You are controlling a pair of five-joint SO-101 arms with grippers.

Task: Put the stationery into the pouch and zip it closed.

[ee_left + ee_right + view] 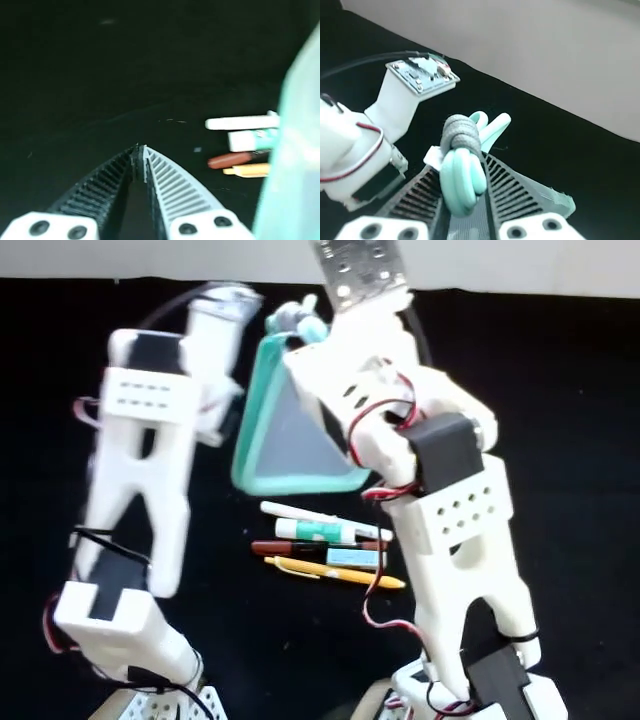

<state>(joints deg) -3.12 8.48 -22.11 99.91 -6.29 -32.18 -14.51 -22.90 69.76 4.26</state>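
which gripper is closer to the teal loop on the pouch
Right. The right gripper is clamped on the teal loop at the corner of the pouch. The left gripper hangs shut beside the pouch, apart from the loop.

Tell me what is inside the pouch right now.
The pouch has a see-through face, and nothing shows inside; the pens lie on the table beside it. The right arm covers one corner, so that part is hidden.

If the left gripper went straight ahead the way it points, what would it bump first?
Probably the bare black table. The left gripper aims beside the pens and pouch, not at them; depth is unclear.
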